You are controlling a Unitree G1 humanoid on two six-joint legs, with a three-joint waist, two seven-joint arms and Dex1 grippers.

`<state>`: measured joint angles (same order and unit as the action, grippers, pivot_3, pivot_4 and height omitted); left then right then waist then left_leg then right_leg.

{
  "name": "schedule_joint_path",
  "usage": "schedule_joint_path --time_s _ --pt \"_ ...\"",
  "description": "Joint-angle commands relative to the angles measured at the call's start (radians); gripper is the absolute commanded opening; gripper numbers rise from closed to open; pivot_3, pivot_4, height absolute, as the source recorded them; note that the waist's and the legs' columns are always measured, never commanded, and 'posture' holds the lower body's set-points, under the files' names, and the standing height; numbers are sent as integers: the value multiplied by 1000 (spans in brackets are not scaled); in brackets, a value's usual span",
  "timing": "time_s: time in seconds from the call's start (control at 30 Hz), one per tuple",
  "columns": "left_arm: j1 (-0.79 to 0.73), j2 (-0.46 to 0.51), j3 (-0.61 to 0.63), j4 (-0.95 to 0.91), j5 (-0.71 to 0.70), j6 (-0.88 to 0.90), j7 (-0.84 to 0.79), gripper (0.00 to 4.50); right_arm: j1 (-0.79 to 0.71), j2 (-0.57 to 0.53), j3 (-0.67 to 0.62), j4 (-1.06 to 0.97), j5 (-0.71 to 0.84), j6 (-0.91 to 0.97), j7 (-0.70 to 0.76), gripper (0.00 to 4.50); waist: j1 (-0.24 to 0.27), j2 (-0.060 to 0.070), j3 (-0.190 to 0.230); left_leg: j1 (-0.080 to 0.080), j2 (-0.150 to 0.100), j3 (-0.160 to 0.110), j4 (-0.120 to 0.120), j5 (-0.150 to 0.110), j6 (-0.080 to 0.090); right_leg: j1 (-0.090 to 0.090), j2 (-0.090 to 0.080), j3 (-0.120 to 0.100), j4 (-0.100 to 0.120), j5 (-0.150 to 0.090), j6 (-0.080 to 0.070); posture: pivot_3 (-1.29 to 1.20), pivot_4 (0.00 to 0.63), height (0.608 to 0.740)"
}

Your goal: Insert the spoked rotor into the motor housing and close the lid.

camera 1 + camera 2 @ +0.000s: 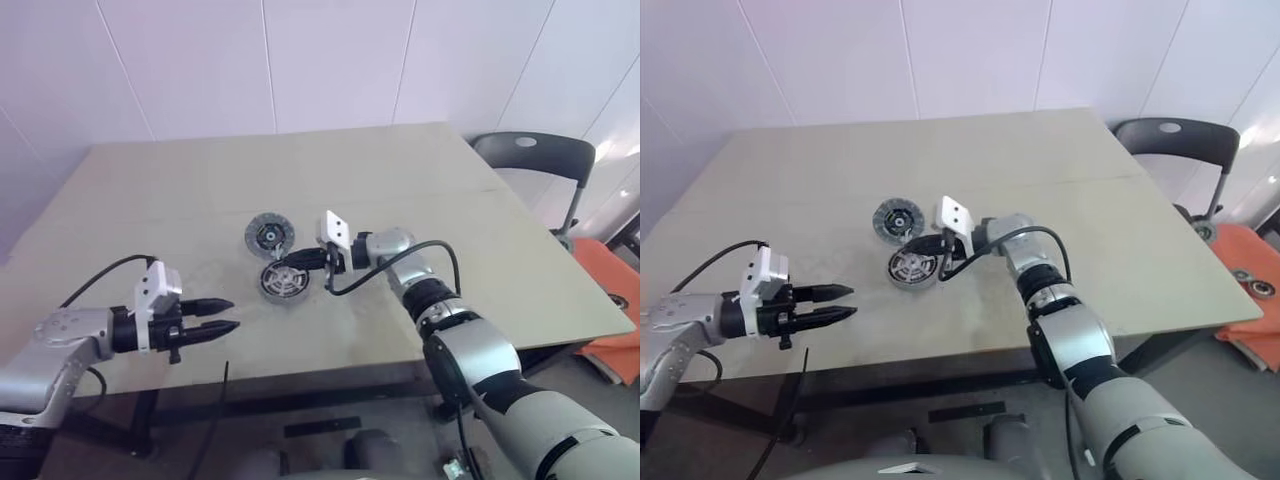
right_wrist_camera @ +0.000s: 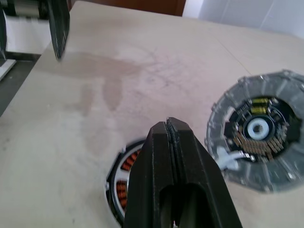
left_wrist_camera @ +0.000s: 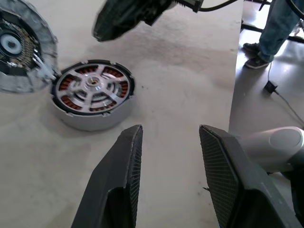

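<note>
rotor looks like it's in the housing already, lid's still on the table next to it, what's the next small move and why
Probably open the right gripper and move it toward the lid. The spoked rotor already sits inside the motor housing, and the lid lies flat on the table right beside it, not yet fitted. The right gripper hangs shut and empty over the housing, closest to the lid; the left gripper is open farther away.

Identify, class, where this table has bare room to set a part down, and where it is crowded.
Bare: the table's far strip behind the lid, and both its sides. Crowded: the middle, where lid, motor housing and right gripper bunch together.
</note>
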<state>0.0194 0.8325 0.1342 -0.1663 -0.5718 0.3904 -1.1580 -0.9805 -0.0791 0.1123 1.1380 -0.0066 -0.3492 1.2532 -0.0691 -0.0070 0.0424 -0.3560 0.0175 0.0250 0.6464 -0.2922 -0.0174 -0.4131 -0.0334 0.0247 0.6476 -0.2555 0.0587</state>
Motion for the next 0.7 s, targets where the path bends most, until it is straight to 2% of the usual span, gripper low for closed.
schedule_joint_path --time_s 0.03,0.27,0.5,0.7 --pt "-28 -16 7 -1 14 -29 8 2045 -30 5 -15 -18 20 -11 -3 0 1 0 0 0 0 0 0 0 0 0 0 0 0 0 0 0 0 740" --pt "-21 -39 20 -11 14 -27 14 2045 -50 17 -12 4 9 -27 -40 0 -2 0 0 0 -1 0 0 0 0 0 -2 0 0 0 0 0 0 740" --pt "-46 -24 57 31 24 -28 41 2045 -57 47 -17 89 -19 -10 -181 0 0 0 0 -1 -1 0 0 0 0 -1 -3 0 1 0 0 0 0 740" --pt "-44 -20 71 21 16 -16 44 2045 -60 65 -12 93 -23 -15 -174 0 -2 0 0 -2 -1 0 -1 0 0 -2 -4 -1 1 0 0 0 0 740"
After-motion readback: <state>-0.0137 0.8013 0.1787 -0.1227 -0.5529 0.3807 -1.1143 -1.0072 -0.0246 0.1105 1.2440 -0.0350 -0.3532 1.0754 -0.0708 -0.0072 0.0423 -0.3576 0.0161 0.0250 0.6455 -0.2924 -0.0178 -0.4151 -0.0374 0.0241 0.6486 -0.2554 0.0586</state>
